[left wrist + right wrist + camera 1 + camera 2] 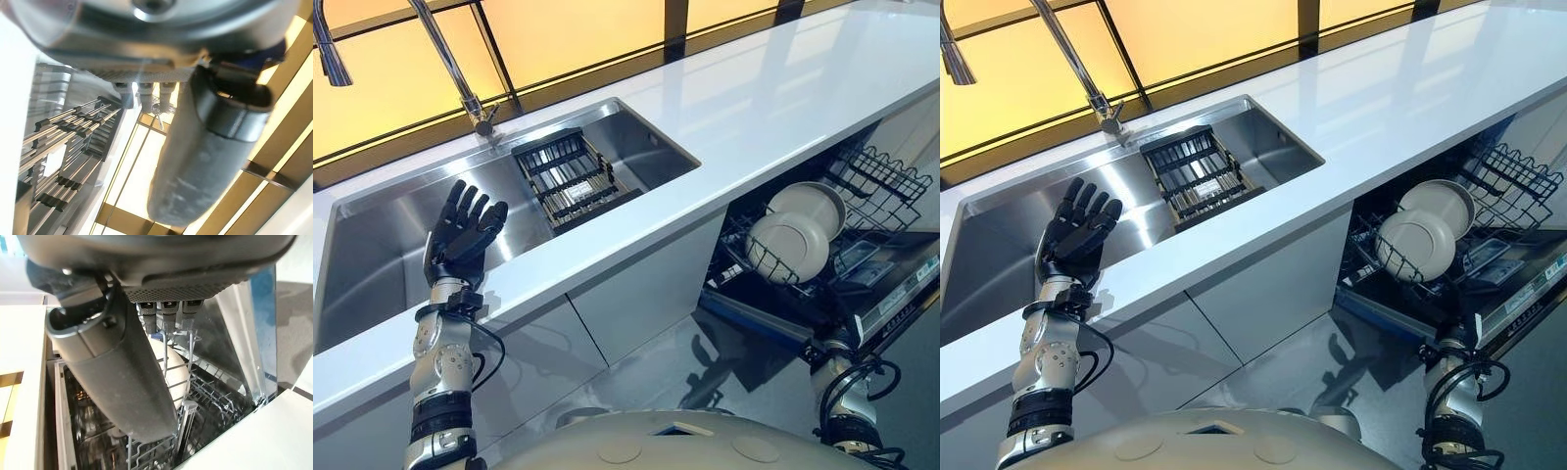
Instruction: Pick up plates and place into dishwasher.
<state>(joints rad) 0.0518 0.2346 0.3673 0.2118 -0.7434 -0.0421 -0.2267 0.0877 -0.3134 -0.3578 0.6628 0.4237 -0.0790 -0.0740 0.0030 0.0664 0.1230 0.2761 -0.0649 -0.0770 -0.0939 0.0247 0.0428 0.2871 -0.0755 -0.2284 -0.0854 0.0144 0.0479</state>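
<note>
Sink (382,245): brushed steel, satin sheen. Countertop (754,108) beside it: glossy white. Plates (788,245): matt cream ceramic. Dishwasher rack (886,176): dark wire.

white countertop (773,88) | steel sink (382,245) set in its left part | black drying rack (570,179) at sink's right end | faucet (460,78) on sink's back rim

L hand (1077,230) is up over the sink (999,264), fingers straight and spread, holding nothing. A dark rack (1197,176) sits in the sink, right of the hand. Tap (1077,69) stands at the far edge. White counter (1381,108) runs off to the right. Under it the dishwasher basket (1508,186) is pulled out w/ two plates (1425,235) standing in it, touching.
</note>
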